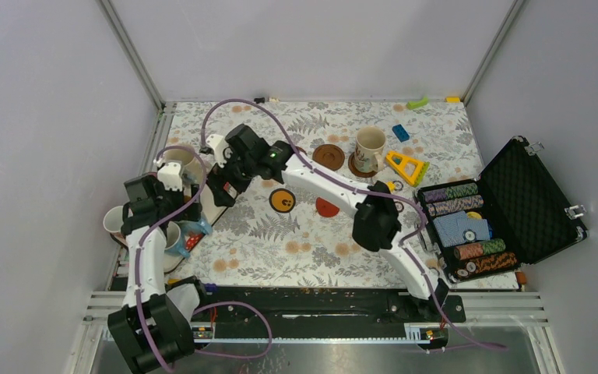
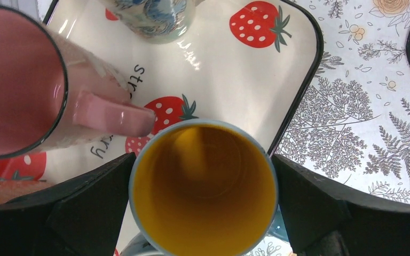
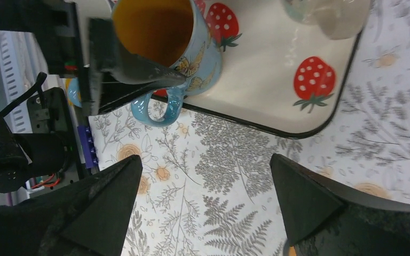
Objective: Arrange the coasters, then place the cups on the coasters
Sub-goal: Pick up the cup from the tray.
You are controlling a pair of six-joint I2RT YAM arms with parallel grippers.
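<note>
A blue cup (image 2: 203, 192) with a yellow inside stands at the side edge of the strawberry tray (image 2: 235, 69). My left gripper (image 2: 203, 160) is open, its fingers straddling the cup close to the rim. A pink cup (image 2: 16, 80) and a blue-printed cup (image 2: 149, 16) share the tray. My right gripper (image 3: 205, 160) is open over bare tablecloth beside the tray (image 3: 277, 80), with the blue cup (image 3: 200, 53) beyond it. A cream cup (image 1: 370, 148) stands on a dark brown coaster (image 1: 356, 167). Another dark brown coaster (image 1: 328, 156), an orange coaster (image 1: 283, 200) and a red coaster (image 1: 327, 207) lie loose.
An open black case (image 1: 529, 195) of poker chips sits at the right. A yellow triangle (image 1: 406, 166), a blue brick (image 1: 400, 132) and a green piece (image 1: 417, 102) lie at the back right. Two more cups (image 1: 179, 160) (image 1: 115, 222) stand by the left wall.
</note>
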